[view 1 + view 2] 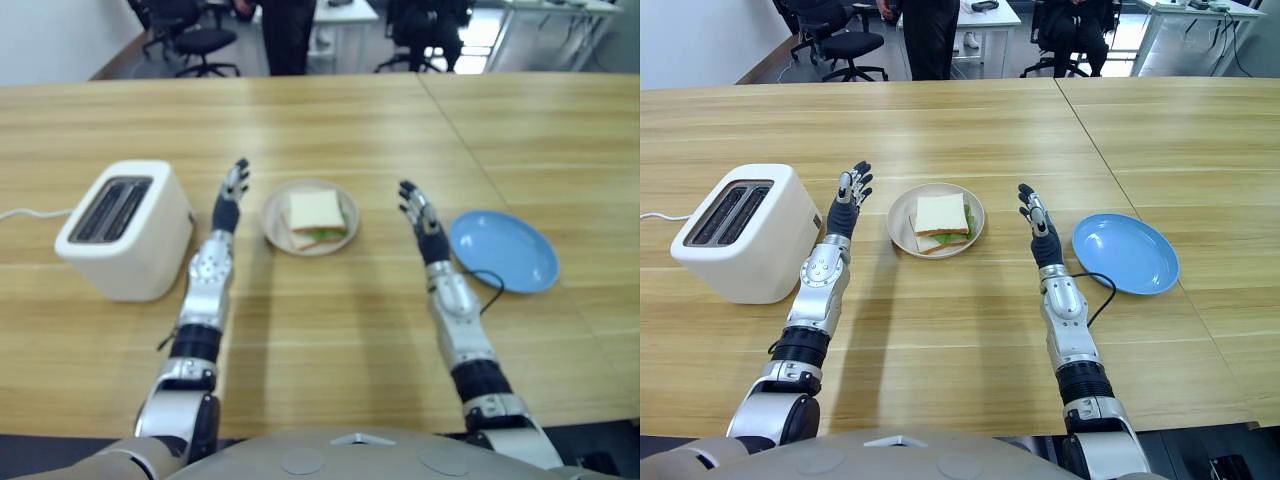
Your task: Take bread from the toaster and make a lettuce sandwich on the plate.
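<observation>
A white two-slot toaster [732, 231] stands at the left of the wooden table; its slots look dark and no bread shows in them. A beige plate [901, 207] in the middle holds a sandwich [941, 217]: two bread slices with green lettuce between them. My left hand [851, 189] hovers open between the toaster and the plate, fingers stretched forward. My right hand [1033, 212] is open too, just right of the plate, holding nothing.
An empty blue plate [1127, 252] lies to the right of my right hand. A white cord [658, 216] runs left from the toaster. A seam [1095, 150] divides two tabletops. Office chairs and a standing person are beyond the far edge.
</observation>
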Available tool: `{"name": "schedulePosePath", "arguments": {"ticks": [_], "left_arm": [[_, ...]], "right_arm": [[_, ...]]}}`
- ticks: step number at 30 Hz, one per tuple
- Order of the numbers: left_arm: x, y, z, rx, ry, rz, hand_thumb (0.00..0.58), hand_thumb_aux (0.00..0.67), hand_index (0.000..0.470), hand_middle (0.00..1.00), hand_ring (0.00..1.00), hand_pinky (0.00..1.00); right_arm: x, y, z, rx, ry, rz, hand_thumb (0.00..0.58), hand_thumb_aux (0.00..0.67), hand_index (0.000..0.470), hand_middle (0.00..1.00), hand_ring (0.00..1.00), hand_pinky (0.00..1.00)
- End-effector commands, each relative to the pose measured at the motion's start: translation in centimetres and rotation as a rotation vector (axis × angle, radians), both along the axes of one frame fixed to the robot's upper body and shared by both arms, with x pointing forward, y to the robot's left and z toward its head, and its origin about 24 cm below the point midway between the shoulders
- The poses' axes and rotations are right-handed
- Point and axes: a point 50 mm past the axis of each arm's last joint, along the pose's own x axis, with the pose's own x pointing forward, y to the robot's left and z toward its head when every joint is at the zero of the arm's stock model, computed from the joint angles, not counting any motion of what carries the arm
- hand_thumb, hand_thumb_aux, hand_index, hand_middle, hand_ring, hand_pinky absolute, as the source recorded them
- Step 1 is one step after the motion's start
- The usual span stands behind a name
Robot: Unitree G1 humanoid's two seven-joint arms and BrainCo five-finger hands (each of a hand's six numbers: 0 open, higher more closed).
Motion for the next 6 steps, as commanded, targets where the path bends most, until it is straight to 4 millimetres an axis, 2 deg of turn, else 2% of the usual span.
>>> {"name": "schedulePosePath", "arguments": {"ticks": [1, 3, 6], "left_arm": [[-0.55, -1.27, 0.62, 0.126, -0.03, -0.042, 0.0, 0.0, 0.0, 0.0, 0.0, 0.0], [-0.74, -1.43, 1.13, 0.127, -0.053, -0.018, 0.0, 0.0, 0.0, 0.0, 0.0, 0.0], [-0.61, -1.31, 0.89, 0.01, -0.012, -0.008, 0.0, 0.0, 0.0, 0.0, 0.0, 0.0]], "right_arm": [[-0.42, -0.78, 0.18, 0.022, 0.003, -0.023, 0.0, 0.0, 0.0, 0.0, 0.0, 0.0], [-0.58, -0.89, 0.54, 0.034, -0.006, -0.025, 0.0, 0.0, 0.0, 0.0, 0.0, 0.0], [-0.77, -1.17, 0.85, 0.073, -0.004, -0.033, 0.0, 0.0, 0.0, 0.0, 0.0, 0.0]]}}
